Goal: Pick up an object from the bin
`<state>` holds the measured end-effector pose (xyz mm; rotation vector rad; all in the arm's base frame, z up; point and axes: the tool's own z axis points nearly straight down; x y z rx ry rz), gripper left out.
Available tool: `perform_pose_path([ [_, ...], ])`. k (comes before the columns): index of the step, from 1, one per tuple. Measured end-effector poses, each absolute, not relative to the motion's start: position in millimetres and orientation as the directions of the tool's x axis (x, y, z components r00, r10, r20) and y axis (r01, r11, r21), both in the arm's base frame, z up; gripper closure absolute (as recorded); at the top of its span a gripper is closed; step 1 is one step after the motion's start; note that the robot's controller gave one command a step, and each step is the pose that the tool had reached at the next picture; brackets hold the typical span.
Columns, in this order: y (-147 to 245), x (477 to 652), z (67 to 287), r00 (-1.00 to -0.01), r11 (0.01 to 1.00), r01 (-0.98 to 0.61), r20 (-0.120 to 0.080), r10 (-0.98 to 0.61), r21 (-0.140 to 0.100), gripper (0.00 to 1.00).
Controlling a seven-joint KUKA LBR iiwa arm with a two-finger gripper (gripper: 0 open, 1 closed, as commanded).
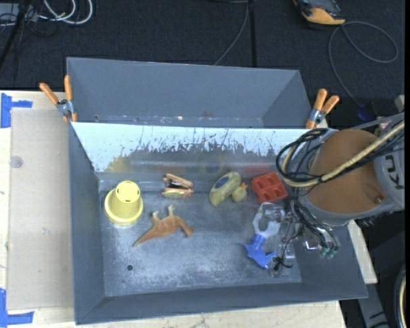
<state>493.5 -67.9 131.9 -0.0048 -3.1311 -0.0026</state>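
Our gripper (pixel 279 246) at the bin's (pixel 191 282) four o'clock, beside a small blue thing (pixel 257 254), open or closed we cannot tell

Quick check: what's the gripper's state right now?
Gripper: cannot be told; it is down in the bin, beside a small blue thing.

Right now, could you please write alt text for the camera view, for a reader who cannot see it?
The robot's gripper is down in the lower right of the grey bin, next to a small blue object. Elsewhere on the floor lie a red block, a yellow-green lump, a brown clip-like thing, a brown toy dinosaur and a yellow cup.
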Motion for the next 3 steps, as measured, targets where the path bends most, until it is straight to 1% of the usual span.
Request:
perform_pose_path([
  [1, -68, 495.3, 136, -1.0, 1.0, 0.0, 0.002, 0.0, 0.0, 0.0],
  [2, -128, 508.9, 70, -0.949, 0.95, -0.314, 0.011, -0.314, 0.007, 1.0],
  [3, -128, 508.9, 70, -0.949, 0.949, -0.315, 0.011, -0.315, 0.007, 0.0],
])
